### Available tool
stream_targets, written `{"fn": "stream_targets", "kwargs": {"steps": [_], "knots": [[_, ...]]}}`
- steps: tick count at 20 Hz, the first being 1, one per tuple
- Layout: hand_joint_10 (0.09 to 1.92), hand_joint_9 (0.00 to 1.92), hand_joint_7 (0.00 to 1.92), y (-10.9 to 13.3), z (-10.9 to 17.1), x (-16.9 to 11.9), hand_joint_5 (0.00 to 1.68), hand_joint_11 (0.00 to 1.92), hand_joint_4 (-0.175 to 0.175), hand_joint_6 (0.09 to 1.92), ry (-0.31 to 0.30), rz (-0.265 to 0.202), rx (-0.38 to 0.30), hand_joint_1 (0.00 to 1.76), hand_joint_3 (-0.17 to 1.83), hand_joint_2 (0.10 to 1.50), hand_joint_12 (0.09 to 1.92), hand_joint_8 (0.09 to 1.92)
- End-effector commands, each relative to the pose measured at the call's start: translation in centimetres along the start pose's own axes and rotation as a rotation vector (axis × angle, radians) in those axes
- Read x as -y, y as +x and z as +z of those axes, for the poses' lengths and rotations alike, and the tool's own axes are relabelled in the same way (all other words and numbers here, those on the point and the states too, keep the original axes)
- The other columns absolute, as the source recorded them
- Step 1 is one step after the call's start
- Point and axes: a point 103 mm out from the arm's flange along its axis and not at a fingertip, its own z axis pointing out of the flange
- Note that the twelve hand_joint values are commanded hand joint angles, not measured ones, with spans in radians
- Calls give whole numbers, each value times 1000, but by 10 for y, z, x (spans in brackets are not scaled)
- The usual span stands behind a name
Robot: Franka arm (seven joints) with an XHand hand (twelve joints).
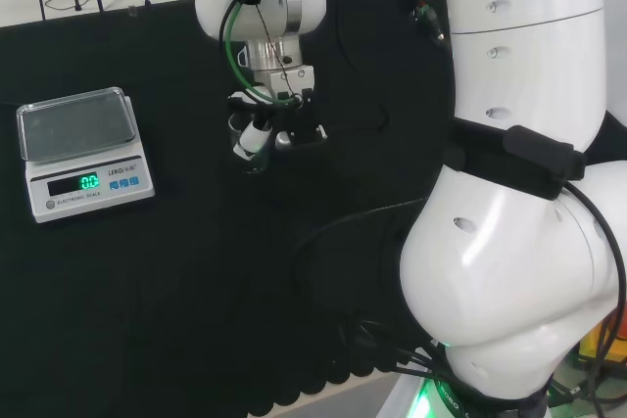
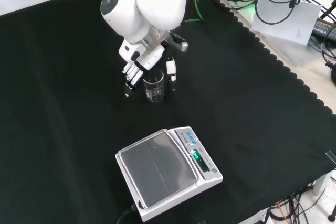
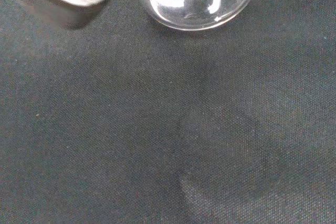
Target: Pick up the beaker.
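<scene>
The hand (image 2: 137, 67) is curling its fingers (image 2: 132, 72) and thumb around the clear glass beaker (image 2: 154, 87), which is standing upright on the counter (image 2: 252, 108) behind the digital scale (image 2: 167, 171).

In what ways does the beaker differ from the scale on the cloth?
The beaker is clear glass, while the scale is opaque white with a grey pan. The beaker stands tall and narrow; the scale lies low and wide. The hand is at the beaker; the scale stands apart. Both rest on the black cloth.
</scene>
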Motion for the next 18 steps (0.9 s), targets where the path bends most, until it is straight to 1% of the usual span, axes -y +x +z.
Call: {"fn": "stream_targets", "kwargs": {"steps": [1,4,9,10,13,14,16,17,18], "knots": [[866,387,162,1,0,-3,103,133,62,87,-26,0,14,947,497,641,1498,773],[849,546,302,2,-1,-3,194,335,59,87,-40,1,15,1014,637,605,1436,858],[827,686,414,3,-1,-7,348,476,52,87,-47,2,22,1093,749,608,1373,926],[818,710,430,3,-1,-7,365,503,52,160,-50,2,22,1102,762,615,1357,934],[798,781,485,4,-1,-9,268,584,49,843,-48,4,34,1126,789,636,1316,966],[800,797,498,4,-1,-9,248,603,48,1000,-50,5,36,1135,800,641,1308,978],[815,823,526,4,0,-10,273,639,44,1235,-60,6,33,1161,827,658,1292,1056],[841,831,537,4,0,-10,296,662,40,1314,-64,6,31,1171,840,665,1282,1121],[907,848,557,5,-1,-11,336,701,29,1379,-67,6,30,1181,849,674,1266,1204]]}}
